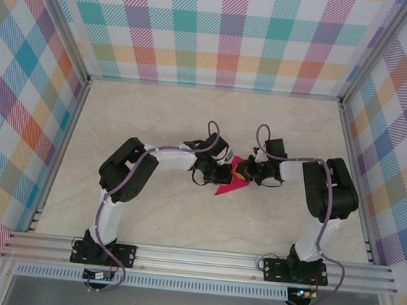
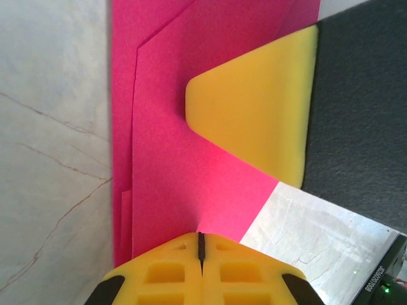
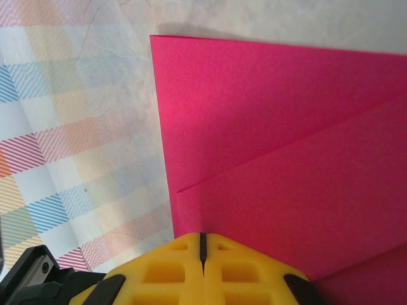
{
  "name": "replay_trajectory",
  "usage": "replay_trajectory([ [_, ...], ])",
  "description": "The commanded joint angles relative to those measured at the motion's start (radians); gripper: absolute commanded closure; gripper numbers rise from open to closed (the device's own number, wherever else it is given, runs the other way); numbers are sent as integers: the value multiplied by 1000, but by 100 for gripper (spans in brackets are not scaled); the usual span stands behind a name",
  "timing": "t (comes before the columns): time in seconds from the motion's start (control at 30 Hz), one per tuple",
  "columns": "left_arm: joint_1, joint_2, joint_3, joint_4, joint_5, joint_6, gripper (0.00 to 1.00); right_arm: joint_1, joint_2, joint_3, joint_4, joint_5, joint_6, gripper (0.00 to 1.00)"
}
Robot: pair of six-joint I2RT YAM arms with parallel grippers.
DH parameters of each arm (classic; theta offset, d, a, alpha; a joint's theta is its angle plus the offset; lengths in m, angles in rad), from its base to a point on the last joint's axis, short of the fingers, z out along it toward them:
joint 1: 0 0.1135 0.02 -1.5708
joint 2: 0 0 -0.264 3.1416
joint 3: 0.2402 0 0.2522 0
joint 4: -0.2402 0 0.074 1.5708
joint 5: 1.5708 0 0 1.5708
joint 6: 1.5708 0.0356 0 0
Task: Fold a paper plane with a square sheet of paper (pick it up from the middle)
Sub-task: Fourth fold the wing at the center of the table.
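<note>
Where the arms meet: the magenta sheet of paper (image 1: 229,189) lies on the table (image 1: 156,118), partly folded, its layers overlapping.
Left gripper (image 2: 201,246): jaws closed flush, tip at the paper's edge; possibly pinching it, unclear.
Right gripper (image 3: 202,246): closed likewise, one yellow finger (image 2: 254,121) covering part of the sheet.
Surround: plaid walls (image 1: 231,24).

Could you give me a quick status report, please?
Left gripper shut, tips touching pink paper. Right gripper shut, tips touching it too. Paper partly folded, flaps layered. Nothing in the way.
</note>
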Motion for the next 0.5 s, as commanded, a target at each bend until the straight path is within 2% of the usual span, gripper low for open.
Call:
replay_trajectory([
  [0.0, 5, -7, -41, -59, -1, 18, 95, -3, 55, -11, -111, 109, -23, 93],
  [0.47, 5, -73, -152, -75, 12, 25, 96, -3, 70, -5, -129, 116, -25, 93],
])
